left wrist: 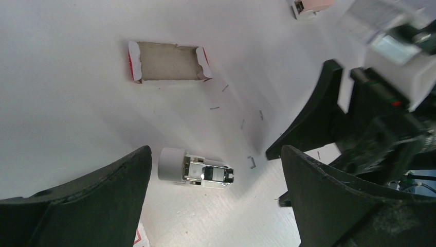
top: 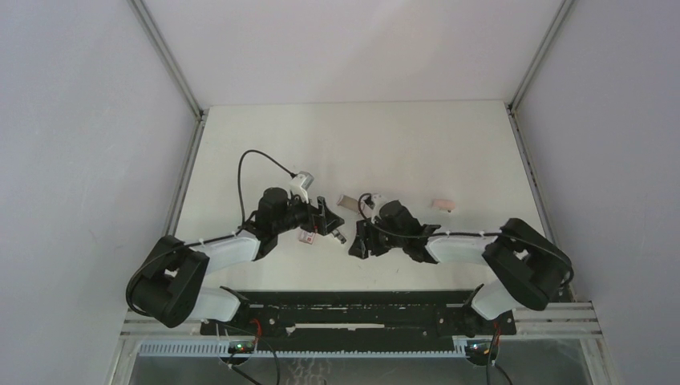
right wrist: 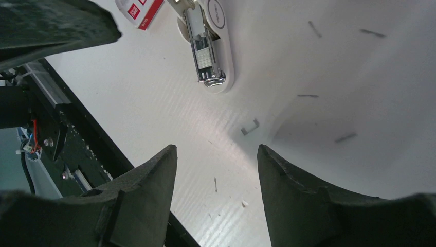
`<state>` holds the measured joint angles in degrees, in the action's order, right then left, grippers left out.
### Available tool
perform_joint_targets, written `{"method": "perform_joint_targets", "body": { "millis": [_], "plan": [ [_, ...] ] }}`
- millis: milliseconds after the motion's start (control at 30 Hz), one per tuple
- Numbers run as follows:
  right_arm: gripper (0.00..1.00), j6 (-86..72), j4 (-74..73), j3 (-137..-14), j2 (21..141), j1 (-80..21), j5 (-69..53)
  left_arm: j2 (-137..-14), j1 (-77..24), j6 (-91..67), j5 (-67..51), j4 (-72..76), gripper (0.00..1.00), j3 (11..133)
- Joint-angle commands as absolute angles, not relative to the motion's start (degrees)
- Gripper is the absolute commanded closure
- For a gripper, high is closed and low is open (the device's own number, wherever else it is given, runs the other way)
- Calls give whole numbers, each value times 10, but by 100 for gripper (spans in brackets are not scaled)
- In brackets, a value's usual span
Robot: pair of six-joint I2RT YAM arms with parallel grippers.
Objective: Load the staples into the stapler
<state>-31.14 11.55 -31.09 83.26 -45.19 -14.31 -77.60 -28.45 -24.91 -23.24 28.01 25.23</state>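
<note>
The right gripper (right wrist: 217, 149) hangs with its black jaws moderately apart and nothing between them. Just ahead of its tips lies a single U-shaped grey wire staple (right wrist: 249, 127). Farther ahead is the small white plastic stapler (right wrist: 208, 46), lying open with its metal magazine facing up. The left gripper (left wrist: 216, 152) stands wide and empty, and the stapler sits just past its tips, between the two tools. Beyond the stapler, seen from the right tool, is a red-and-white printed staple box (right wrist: 141, 10). Well ahead of the left tool lies a brown cardboard tray with torn red ends (left wrist: 167, 62), which looks empty. Farthest off, on the right tool's outer side, is a small pink item (top: 443, 206) that I cannot identify.

No whole strip shows on the table, so the jaws may close on a lone staple that will not feed and could jam the magazine. The stapler is light and unheld, so a nudge from either finger would probably slide or turn it. The two tools are close together, and reaching in at once risks a knock.

Counted, there is one stapler, one box, one tray, one pink item, two grippers and at least five loose staples (left wrist: 214, 108) scattered about. I cannot tell whether the magazine already holds staples.
</note>
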Motion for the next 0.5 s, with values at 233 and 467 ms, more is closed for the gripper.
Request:
{"method": "perform_joint_targets", "body": {
  "millis": [233,467],
  "plan": [
    [49,-337,205,-375,921,-481,-149,-775,-281,-244,-265,322,2,274],
    [56,-346,217,-387,943,-481,-165,-773,-288,-251,-267,326,3,267]
  ]
}}
